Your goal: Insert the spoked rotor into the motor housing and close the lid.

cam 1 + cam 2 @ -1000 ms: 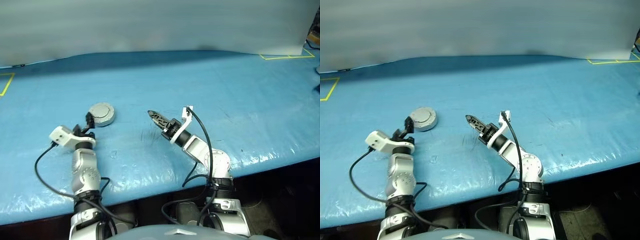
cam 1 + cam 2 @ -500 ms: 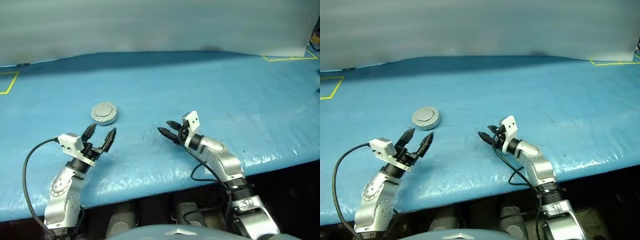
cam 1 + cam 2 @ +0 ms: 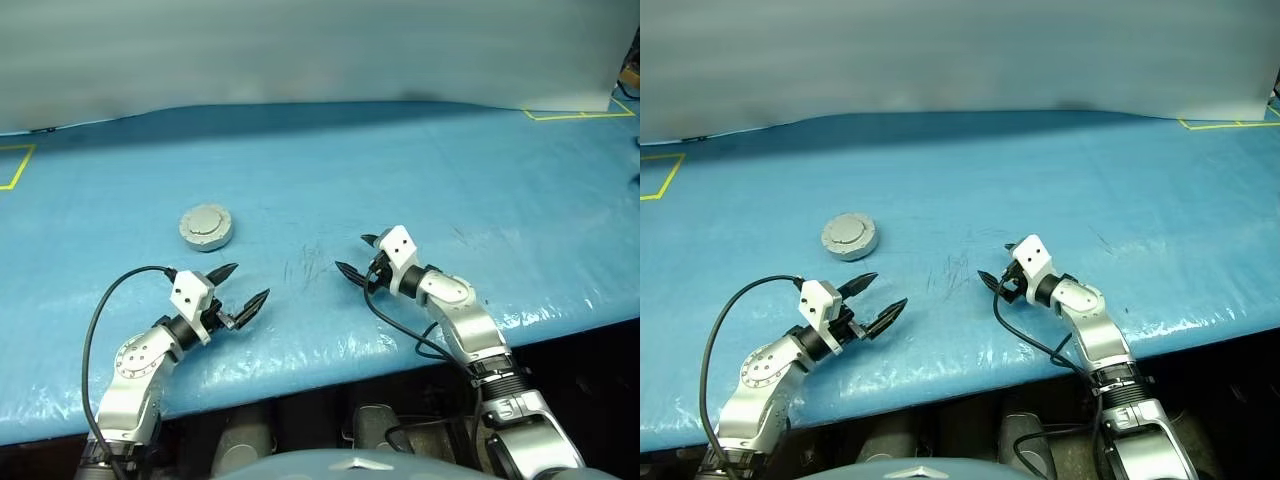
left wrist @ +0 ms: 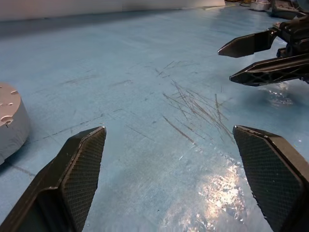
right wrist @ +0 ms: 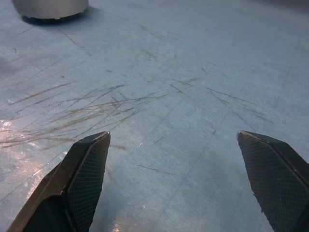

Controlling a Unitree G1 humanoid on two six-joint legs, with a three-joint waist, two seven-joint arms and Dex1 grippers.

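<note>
Currently the round squat grey metal motor housing [image 3: 207,227] sits lid-closed on the blue counter [image 3: 480,180], far left. Left gripper [image 3: 245,285] just short of it, jaws wide, empty. Right gripper [image 3: 361,256] well right, jaws wide, empty. Housing looks rigid, heavy, slick; best pinched across its side walls.
</note>
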